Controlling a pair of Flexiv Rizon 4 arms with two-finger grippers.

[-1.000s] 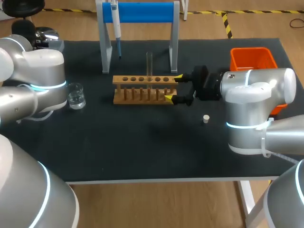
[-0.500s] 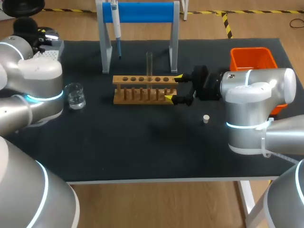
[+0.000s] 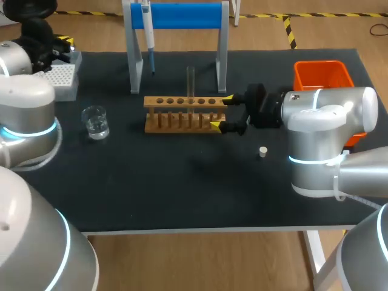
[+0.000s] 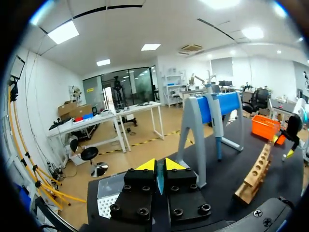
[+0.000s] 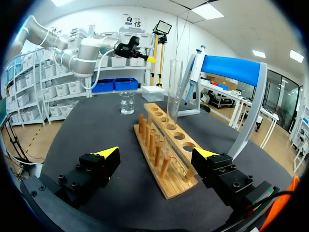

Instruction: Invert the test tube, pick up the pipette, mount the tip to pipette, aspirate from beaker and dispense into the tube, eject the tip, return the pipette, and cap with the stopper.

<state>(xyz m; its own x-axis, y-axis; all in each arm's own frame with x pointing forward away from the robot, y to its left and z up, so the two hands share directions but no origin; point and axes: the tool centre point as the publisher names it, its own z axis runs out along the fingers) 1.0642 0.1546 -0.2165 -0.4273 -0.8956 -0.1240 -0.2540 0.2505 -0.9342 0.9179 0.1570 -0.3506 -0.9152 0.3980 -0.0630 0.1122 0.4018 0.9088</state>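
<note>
Evidently parked, the right gripper (image 3: 222,111) stood released, its fingers straddling the rack's (image 3: 182,115) 3 o'clock end without contact. The test tube (image 3: 190,82) sat upright in the rack. The left gripper (image 4: 157,165), clenched on a small blue object, hung above the tip box (image 3: 60,79) at the table's 10 o'clock, judged staged for the pipette (image 3: 147,30) hanging at 11 o'clock.

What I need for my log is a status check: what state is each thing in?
test tube: upright in the rack, uncapped.
stopper: loose on the table.
pipette: hanging on the stand.
beaker: upright, holding clear liquid.
left pincer: shut, holding a small blue object.
right pincer: open, either side of the rack's end.
</note>
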